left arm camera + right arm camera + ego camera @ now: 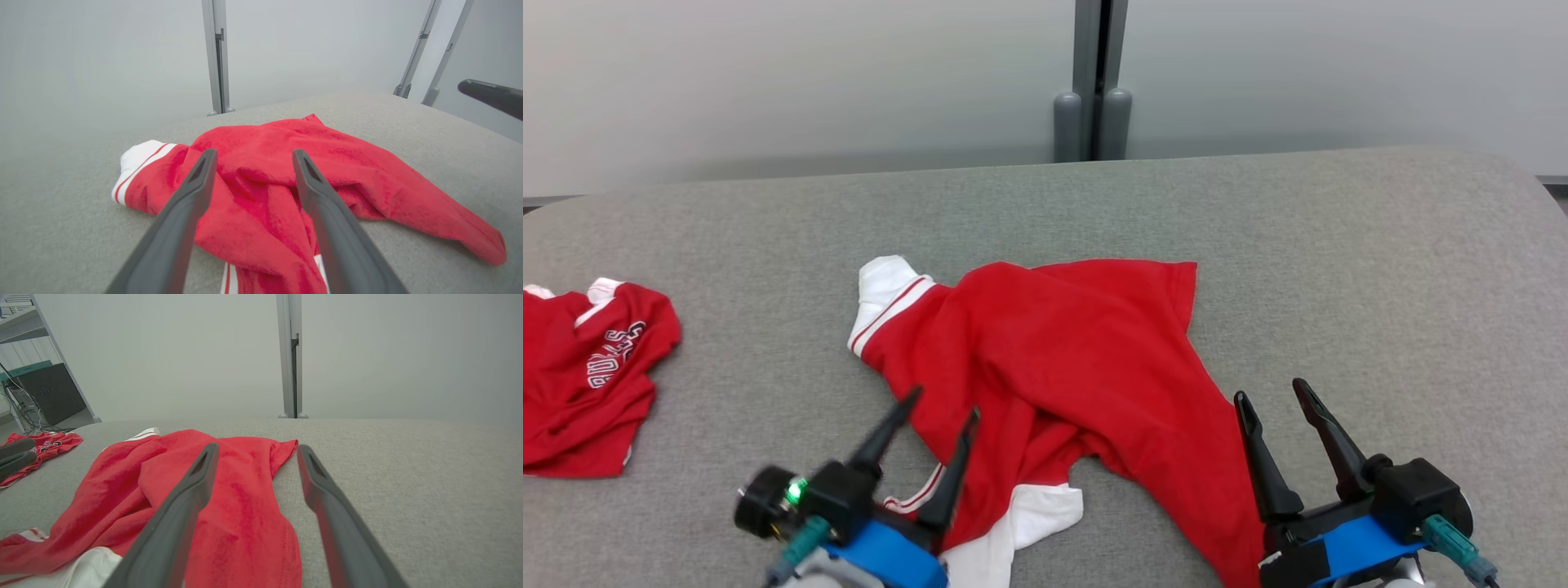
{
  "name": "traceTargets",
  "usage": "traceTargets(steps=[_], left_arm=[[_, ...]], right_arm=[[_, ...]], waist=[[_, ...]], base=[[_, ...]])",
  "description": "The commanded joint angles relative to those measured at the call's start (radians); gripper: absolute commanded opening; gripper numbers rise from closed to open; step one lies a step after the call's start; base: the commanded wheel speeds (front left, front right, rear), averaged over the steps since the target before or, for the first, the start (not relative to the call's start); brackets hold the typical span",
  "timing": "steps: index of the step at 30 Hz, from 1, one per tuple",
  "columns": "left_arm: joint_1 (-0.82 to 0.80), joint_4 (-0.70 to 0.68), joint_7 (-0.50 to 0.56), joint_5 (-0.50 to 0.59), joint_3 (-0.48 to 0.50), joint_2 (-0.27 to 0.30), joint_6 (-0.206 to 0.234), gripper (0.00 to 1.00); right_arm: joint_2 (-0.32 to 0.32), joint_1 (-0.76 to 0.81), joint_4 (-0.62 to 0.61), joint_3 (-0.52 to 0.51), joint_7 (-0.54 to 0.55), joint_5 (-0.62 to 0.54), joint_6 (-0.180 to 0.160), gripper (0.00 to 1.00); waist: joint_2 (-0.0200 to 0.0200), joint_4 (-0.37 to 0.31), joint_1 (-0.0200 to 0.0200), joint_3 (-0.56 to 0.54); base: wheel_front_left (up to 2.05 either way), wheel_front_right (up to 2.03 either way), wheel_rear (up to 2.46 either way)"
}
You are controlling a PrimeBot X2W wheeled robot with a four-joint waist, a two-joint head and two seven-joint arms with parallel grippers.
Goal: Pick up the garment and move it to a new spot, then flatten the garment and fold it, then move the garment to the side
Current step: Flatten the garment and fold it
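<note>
The garment (1078,359) is a red shirt with white, red-striped sleeves, lying crumpled in the middle of the grey table (1380,269). Over its near left part my left gripper (943,408) stands open, its fingers apart above the red cloth, holding nothing. In the left wrist view the garment (261,192) spreads between and beyond the open left gripper (253,157). My right gripper (1270,392) is open at the garment's near right edge. In the right wrist view the right gripper (257,449) straddles the garment's (237,498) right hem.
A second red shirt with white lettering (584,371) lies bunched at the table's left edge. Grey posts (1092,122) stand behind the table against a pale wall. A shelf with a dark box (45,392) stands off to the left.
</note>
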Motion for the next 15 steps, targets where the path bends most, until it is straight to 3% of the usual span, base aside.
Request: traceTargets(steps=[1,10,15], left_arm=[[-0.038,-0.011,-0.004,0.005,0.027,0.014,0.014,1.0],[-0.162,0.07,0.068,-0.025,0.115,0.046,0.059,1.0],[-0.184,0.155,0.131,-0.019,0.099,0.058,0.058,1.0]], right_arm=[[-0.002,-0.013,0.004,0.005,-0.004,0.002,0.0,1.0],[-0.002,-0.038,0.007,0.003,-0.004,0.011,0.0,1.0],[-0.002,-0.041,0.007,-0.001,-0.004,0.021,0.0,1.0]], waist=[[0.0,-0.01,0.0,0.002],[0.0,-0.078,0.0,0.034],[0.0,-0.103,0.0,0.048]], base=[[0.0,0.0,0.0],[0.0,0.0,0.0],[0.0,0.0,0.0]])
